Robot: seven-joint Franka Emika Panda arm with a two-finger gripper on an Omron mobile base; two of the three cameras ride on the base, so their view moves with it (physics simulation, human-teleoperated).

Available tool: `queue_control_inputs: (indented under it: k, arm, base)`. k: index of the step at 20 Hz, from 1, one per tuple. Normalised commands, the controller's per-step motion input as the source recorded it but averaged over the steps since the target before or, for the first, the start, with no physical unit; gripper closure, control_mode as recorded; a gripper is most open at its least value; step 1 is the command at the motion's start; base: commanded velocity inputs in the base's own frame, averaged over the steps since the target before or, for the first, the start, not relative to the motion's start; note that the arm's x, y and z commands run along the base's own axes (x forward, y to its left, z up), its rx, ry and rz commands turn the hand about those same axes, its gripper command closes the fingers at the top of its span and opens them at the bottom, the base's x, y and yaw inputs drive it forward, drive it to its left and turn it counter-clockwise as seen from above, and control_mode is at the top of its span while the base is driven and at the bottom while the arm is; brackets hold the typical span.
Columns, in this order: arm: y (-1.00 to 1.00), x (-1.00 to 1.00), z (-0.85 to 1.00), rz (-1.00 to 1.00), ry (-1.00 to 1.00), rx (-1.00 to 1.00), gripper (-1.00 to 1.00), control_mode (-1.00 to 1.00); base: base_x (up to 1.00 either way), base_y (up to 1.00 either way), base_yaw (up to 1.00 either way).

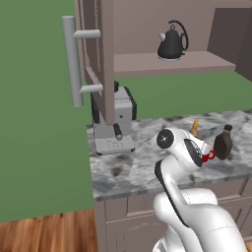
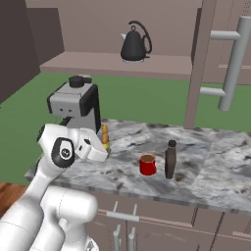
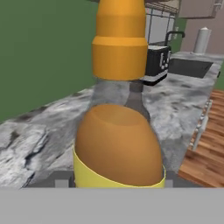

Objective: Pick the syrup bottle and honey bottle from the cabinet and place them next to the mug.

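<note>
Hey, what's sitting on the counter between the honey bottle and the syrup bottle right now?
The mug stands between them, close beside the syrup bottle, with bare marble counter toward the honey bottle. The right base view shows this.

Mug [image 2: 147,164] just left of syrup bottle [image 2: 170,159] on counter [image 2: 220,162], kettle [image 2: 135,44] in cabinet [image 2: 162,66]
</note>
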Motion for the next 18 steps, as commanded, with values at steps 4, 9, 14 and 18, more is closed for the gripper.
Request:
queue_control_inputs:
  k: [4, 9, 14, 18]
  arm:
    - [0.0, 0.29, -0.01, 0.0, 0.03, 0.0, 1.0, -1.0]
    - [0.0, 0.15, -0.21, 0.0, 0.04, 0.0, 1.0, -1.0]
    - [0.0, 0.03, -0.41, 0.0, 0.02, 0.0, 1.0, -1.0]
    - [-0.01, 0.0, -0.39, 0.0, 0.0, 0.0, 1.0, -1.0]
  base:
    - [0.0, 0.0, 0.0]
    - [0.0, 0.0, 0.0]
    - [0.0, 0.0, 0.0]
    - [0.0, 0.0, 0.0]
